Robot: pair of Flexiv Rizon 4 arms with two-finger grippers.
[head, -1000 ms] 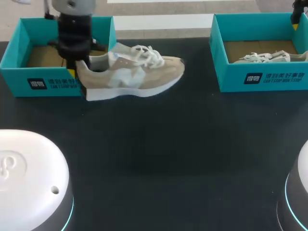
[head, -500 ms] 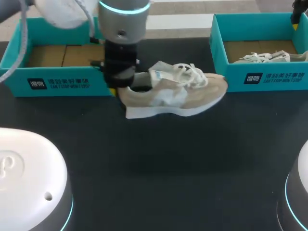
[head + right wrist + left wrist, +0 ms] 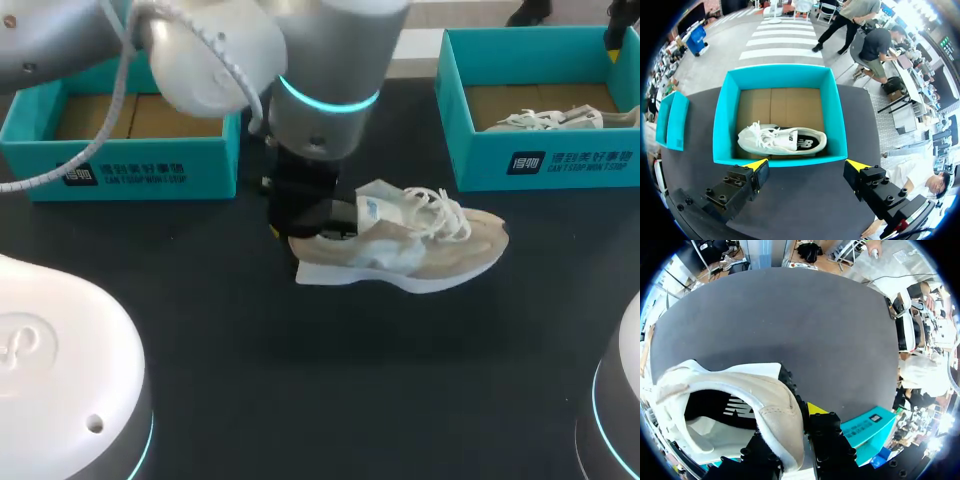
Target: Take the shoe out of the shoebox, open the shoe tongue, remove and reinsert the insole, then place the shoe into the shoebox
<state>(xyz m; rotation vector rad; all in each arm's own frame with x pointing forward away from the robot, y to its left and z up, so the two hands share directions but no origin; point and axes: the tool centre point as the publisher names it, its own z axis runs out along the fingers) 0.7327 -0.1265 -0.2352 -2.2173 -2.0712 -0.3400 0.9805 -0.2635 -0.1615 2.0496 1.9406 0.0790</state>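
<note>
A beige and white shoe (image 3: 410, 255) hangs out of the left shoebox (image 3: 150, 172), upright above the middle of the black table (image 3: 300, 400); its sole is clear of the table. The left gripper (image 3: 305, 222) is clamped on the padded heel collar, one finger inside and one outside. The shoe looks light, with a soft upper and a stiff sole, so the heel is the firmest hold. The right gripper (image 3: 807, 172) hangs wide open and empty above the right shoebox (image 3: 722, 125), which holds a second shoe (image 3: 782, 140).

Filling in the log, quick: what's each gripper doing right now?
Left gripper: shut on the shoe, at its heel.
Right gripper: open, holding nothing.
</note>
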